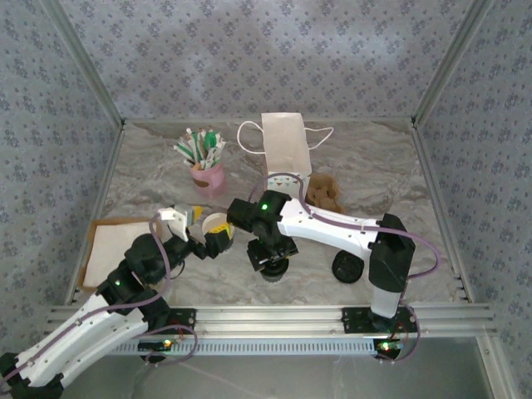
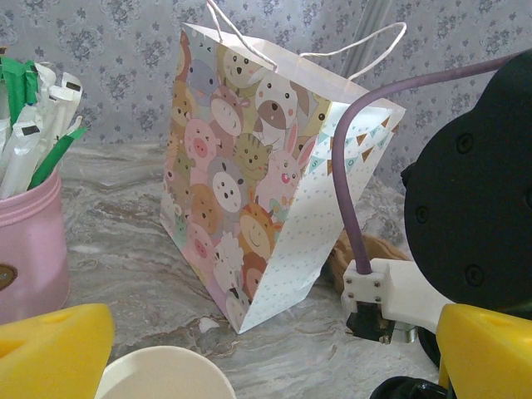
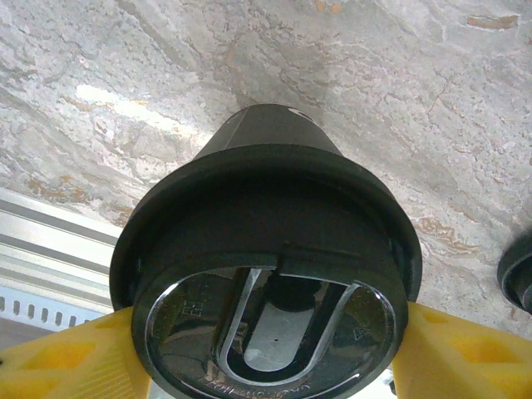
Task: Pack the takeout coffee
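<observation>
**A:** Where is the coffee cup?

**B:** The paper cup (image 2: pixel 166 376) is on the desk (image 2: pixel 125 291), between the yellow fingers (image 2: pixel 50 349) of the left gripper (image 2: pixel 264 362). That gripper is spread wide and grips nothing. The bottom edge of the wrist view cuts the cup off, leaving just an arc of cream rim, so I can't tell whether either finger touches it.

**A:** And its lid?

**B:** The right gripper (image 3: pixel 266 366) has closed on the black lid (image 3: pixel 266 224), with a yellow pad pressed against each side of the rim. It is close to the front rail. A dark tapering shape runs down beneath the lid. I can't make out whether that is a second cup, or whether it reaches the desk.

**A:** Is anything else cropped?

**B:** A dark round thing (image 3: pixel 519 283) is sliced by the right edge. A brown lump (image 2: pixel 370 249) is mostly hidden behind the animal-print bag (image 2: pixel 241 183). The pink cup (image 2: pixel 29 241) is half out of frame, and its straws are clipped at the left.
</observation>
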### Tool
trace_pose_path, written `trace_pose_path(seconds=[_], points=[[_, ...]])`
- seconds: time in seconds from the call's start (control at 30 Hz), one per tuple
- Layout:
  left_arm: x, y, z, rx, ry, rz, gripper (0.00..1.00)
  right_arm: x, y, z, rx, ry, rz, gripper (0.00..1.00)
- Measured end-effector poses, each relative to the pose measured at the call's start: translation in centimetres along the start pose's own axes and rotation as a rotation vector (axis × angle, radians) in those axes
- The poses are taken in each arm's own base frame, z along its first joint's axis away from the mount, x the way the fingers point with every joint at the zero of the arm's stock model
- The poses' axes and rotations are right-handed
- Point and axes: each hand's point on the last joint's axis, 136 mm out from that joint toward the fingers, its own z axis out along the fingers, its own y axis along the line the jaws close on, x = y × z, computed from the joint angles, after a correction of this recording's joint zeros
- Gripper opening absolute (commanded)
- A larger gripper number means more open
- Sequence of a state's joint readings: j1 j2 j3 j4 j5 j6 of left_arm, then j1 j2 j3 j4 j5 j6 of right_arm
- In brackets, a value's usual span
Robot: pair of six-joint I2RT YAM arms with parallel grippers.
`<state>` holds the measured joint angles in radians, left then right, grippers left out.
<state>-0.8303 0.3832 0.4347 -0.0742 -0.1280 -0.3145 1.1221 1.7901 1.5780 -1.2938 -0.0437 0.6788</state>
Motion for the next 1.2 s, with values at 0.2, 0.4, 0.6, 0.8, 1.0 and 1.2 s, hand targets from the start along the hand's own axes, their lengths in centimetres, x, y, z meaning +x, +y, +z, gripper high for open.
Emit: trace_pose_path(seconds=[0.2, 0.4, 0.6, 0.8, 1.0, 1.2], points=[[0.2, 0.0, 0.2, -0.003, 0.010, 0.001, 0.99, 0.0, -0.1, 0.1, 0.005, 0.000, 0.000, 0.70], [0.3, 0.0, 0.2, -0.003, 0.012, 0.002, 1.00, 0.1, -0.2, 0.2, 0.011, 0.000, 0.000, 0.69], [0.4, 0.0, 0.2, -0.002, 0.019, 0.003, 1.00, 0.1, -0.4, 0.4, 0.028, -0.001, -0.003, 0.69], [0.6, 0.0, 0.2, 0.000, 0.024, 0.003, 0.99, 0.1, -0.4, 0.6, 0.030, 0.001, -0.004, 0.69], [0.7, 0.1, 0.2, -0.001, 0.028, 0.004, 0.99, 0.2, -0.3, 0.7, 0.032, 0.005, -0.006, 0.69], [0.8, 0.1, 0.2, -0.002, 0.032, 0.004, 0.99, 0.3, -0.2, 1.1, 0.027, 0.011, -0.006, 0.69]])
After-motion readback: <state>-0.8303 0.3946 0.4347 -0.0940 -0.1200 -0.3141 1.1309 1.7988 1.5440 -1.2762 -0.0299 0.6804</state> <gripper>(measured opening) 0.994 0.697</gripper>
